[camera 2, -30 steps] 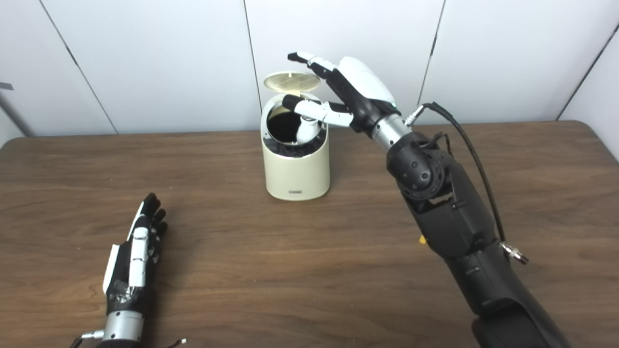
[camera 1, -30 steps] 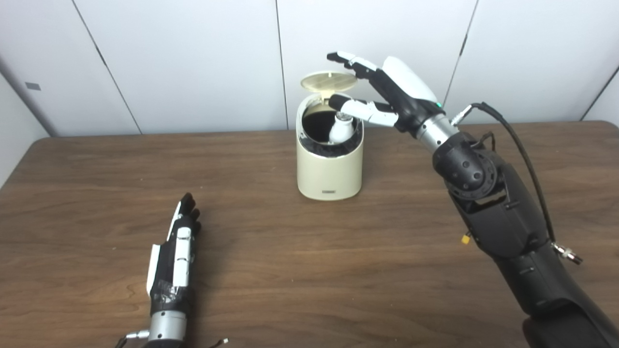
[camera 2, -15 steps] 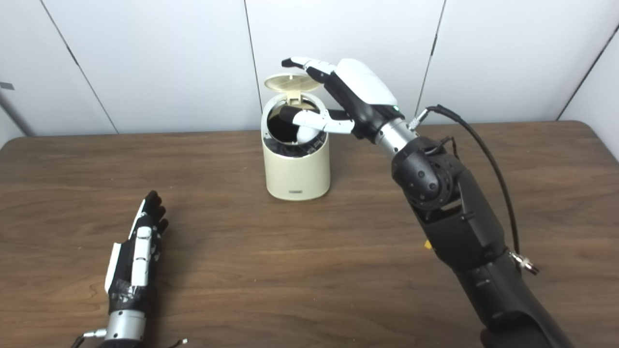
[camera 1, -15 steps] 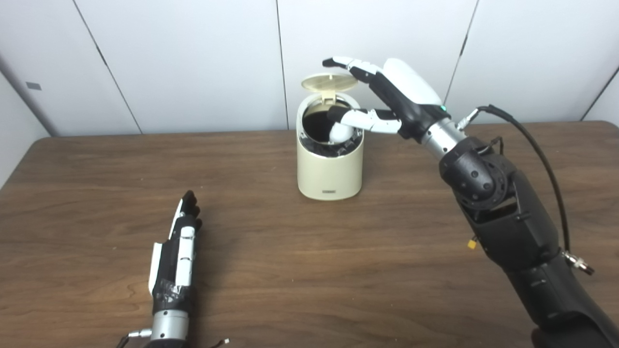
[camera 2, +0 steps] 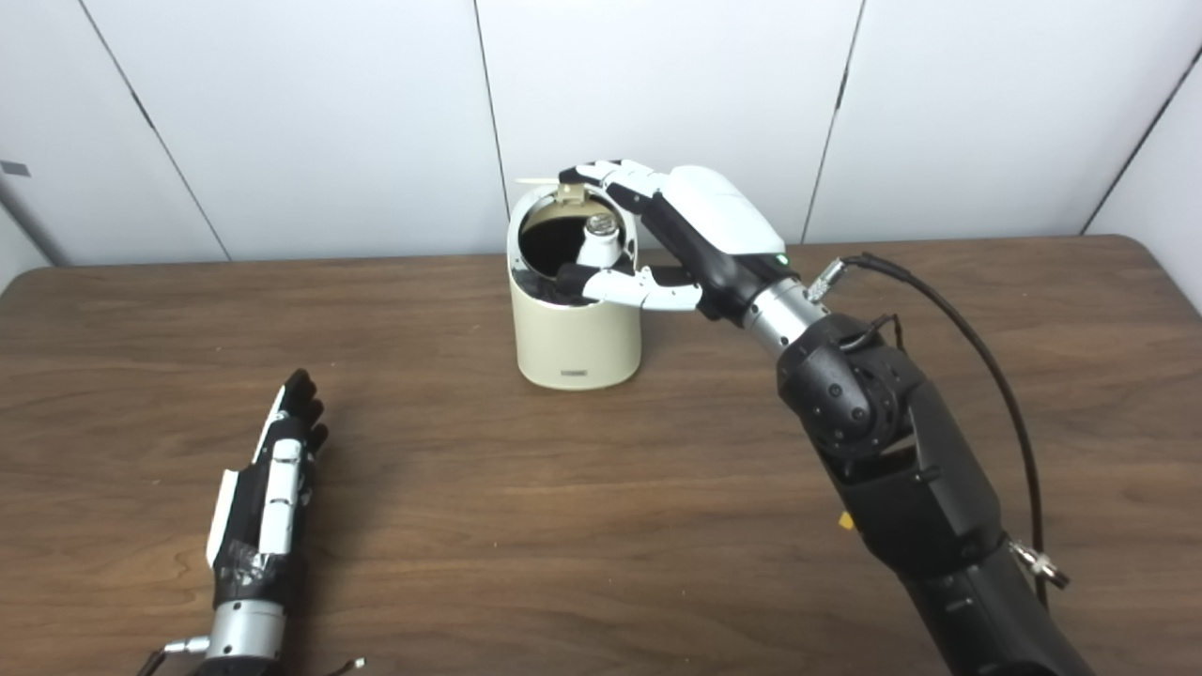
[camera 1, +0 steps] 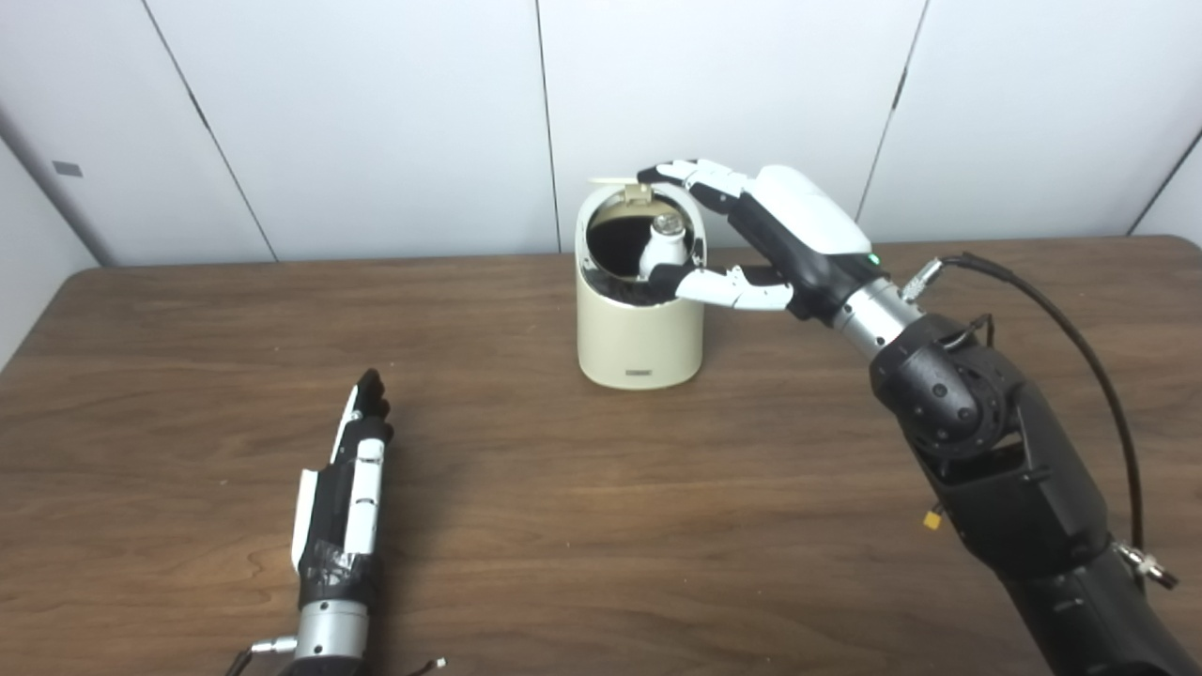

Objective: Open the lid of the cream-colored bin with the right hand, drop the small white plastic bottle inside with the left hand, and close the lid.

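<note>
Cream plastic forms the bin (camera 1: 640, 324), whose dark inside hides the lower part of the small white bottle (camera 1: 661, 252); only its shoulder and silvery cap show, leaning against the right inner wall; the lid (camera 2: 563, 188) is seen nearly edge-on at the back rim, so its exact tilt is hard to judge. The right hand (camera 1: 765, 235) arches over the opening, fingers spread and holding nothing, fingertips at the lid, thumb by the front rim. The left hand (camera 1: 343, 488) hovers empty above the brown wooden table (camera 1: 563, 516), well apart.
</note>
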Controlling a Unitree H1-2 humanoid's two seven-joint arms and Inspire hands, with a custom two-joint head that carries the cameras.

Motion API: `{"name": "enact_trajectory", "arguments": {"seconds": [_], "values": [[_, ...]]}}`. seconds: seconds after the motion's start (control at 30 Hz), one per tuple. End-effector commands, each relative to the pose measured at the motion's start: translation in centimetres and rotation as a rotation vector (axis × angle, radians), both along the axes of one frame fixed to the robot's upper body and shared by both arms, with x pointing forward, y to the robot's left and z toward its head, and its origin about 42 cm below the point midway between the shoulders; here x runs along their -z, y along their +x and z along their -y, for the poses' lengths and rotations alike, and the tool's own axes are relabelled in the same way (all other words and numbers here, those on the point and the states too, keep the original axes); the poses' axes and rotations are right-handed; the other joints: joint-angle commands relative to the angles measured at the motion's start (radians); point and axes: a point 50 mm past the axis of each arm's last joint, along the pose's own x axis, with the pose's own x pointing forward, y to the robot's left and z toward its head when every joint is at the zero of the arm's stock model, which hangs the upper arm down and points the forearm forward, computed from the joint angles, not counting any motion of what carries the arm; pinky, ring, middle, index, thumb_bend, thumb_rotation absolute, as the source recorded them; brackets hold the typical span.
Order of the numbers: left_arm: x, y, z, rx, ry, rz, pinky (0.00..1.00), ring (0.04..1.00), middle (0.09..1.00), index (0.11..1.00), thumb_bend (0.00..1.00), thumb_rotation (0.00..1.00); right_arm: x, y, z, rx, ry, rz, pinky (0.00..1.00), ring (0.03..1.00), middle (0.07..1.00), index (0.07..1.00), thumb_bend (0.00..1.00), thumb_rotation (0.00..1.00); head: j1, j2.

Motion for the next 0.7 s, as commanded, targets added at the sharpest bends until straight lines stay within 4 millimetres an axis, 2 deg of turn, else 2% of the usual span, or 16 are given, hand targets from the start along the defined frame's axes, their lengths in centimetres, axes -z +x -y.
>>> {"name": "enact_trajectory", "arguments": {"seconds": [0.0,0.3,0.47,0.6,0.67], "values": [[1.7,0.0,0.9,0.006,-0.017,-0.036,1.00,1.000,1.000,1.000,0.34,0.87,-1.9,0.0,-0.1,-0.018,0.027,0.064,0.89,0.934,0.903,0.871,0.58,0.95,0.000,0.001],[1.6,0.0,1.0,0.005,-0.016,-0.033,1.00,1.000,0.997,1.000,0.36,0.82,-1.0,0.1,0.4,-0.024,0.037,0.038,0.89,0.929,0.899,0.875,0.58,0.95,0.004,0.008],[1.5,0.0,1.0,0.003,-0.006,-0.036,1.00,1.000,0.996,1.000,0.43,0.76,-0.4,0.1,0.3,-0.033,0.031,0.021,0.91,0.924,0.897,0.881,0.58,0.96,0.005,0.012],[1.6,0.0,1.1,0.007,-0.018,-0.039,1.00,1.000,1.000,1.000,0.44,0.72,-0.1,0.2,0.2,-0.039,0.025,0.004,0.88,0.917,0.901,0.886,0.57,0.95,0.007,0.013],[1.5,0.0,1.2,0.006,-0.040,-0.040,1.00,1.000,1.000,1.000,0.45,0.67,0.0,0.2,0.2,-0.039,0.021,-0.006,0.87,0.909,0.899,0.886,0.56,0.94,0.008,0.013]]}}
